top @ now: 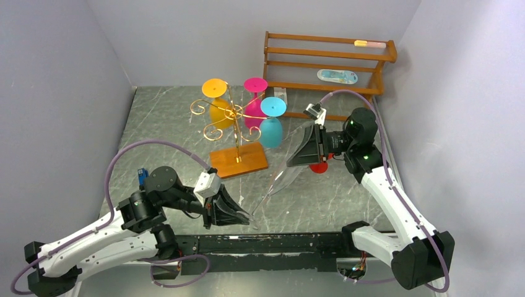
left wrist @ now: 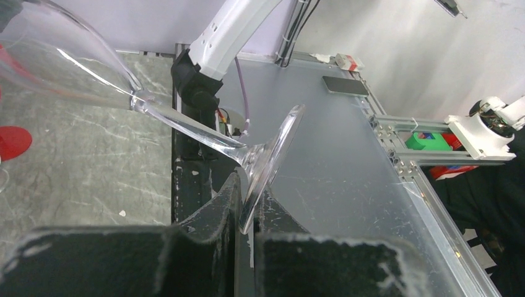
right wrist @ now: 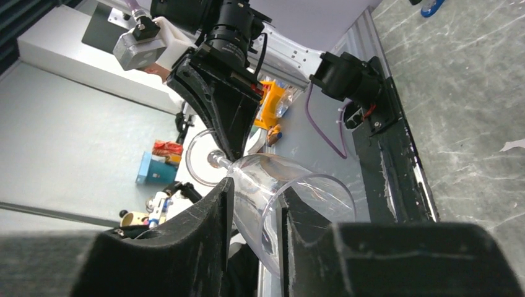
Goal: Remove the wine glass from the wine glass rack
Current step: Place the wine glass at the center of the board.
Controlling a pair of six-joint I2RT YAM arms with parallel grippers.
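A clear wine glass (top: 275,180) hangs slanted over the table, off the gold wire wine glass rack (top: 234,124) with its orange-brown base (top: 238,159). My left gripper (top: 240,216) is shut on the edge of the glass's foot (left wrist: 272,158), which stands on edge between its fingers (left wrist: 226,198). My right gripper (right wrist: 257,198) straddles the wall of the bowl (right wrist: 303,185) at the rim. One finger is outside and the other seems to be inside, and I cannot make out whether they touch. Orange (top: 215,88), pink (top: 255,85) and cyan (top: 272,106) glasses hang upside down on the rack.
A brown slatted wooden shelf (top: 328,62) stands at the back right, holding small items. A red disc (top: 319,167) lies on the marble table under my right arm. Grey walls close in both sides, and a black rail (top: 278,242) runs along the near edge.
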